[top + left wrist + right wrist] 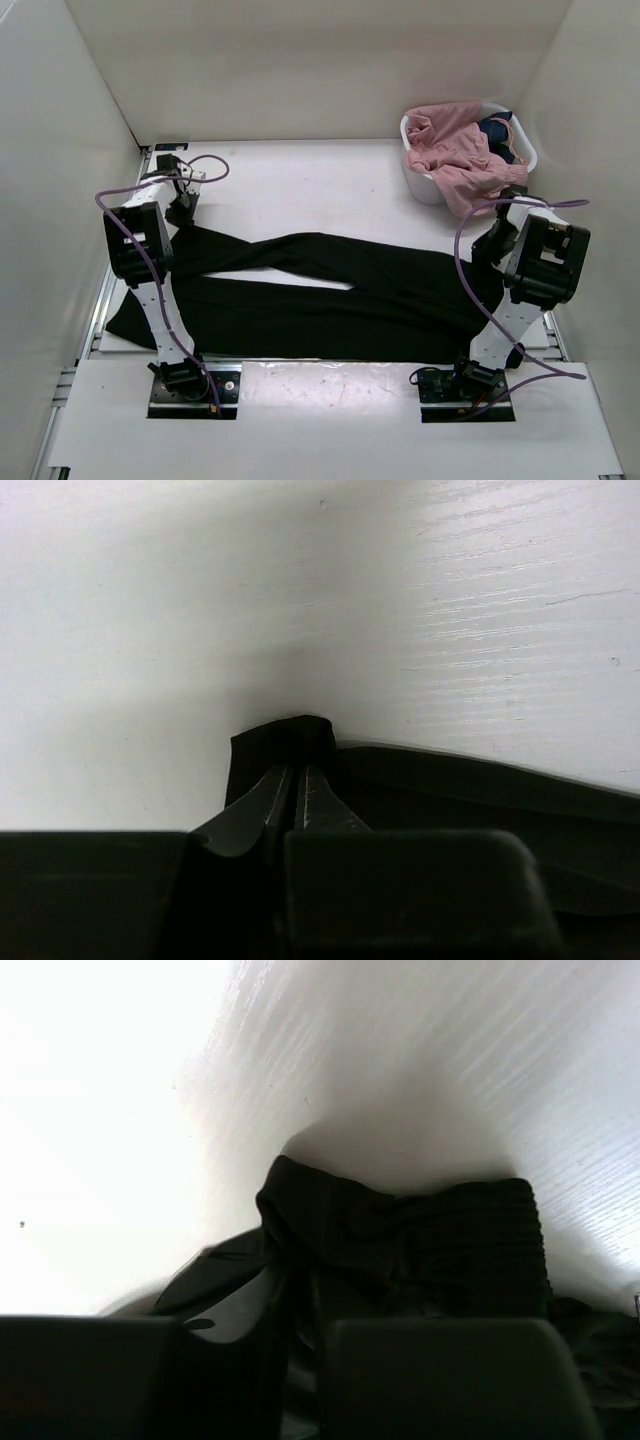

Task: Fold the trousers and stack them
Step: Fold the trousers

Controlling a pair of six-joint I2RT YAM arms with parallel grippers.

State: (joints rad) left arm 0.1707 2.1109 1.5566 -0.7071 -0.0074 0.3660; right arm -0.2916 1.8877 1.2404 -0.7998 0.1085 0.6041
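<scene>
White tabletop (300, 190), white walls. Black trousers (330, 290) spread from 9 to 3 o'clock. Left claw (297, 773) clamped on far leg hem (280, 738). Right claw (300, 1285) pinching waistband (470, 1250). Risk: thin hem pinch slips on lift; unheld near leg drags, skews fold.

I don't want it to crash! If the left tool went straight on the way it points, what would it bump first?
The trousers, pinched in the left tool. Right behind them is probably the table.
</scene>
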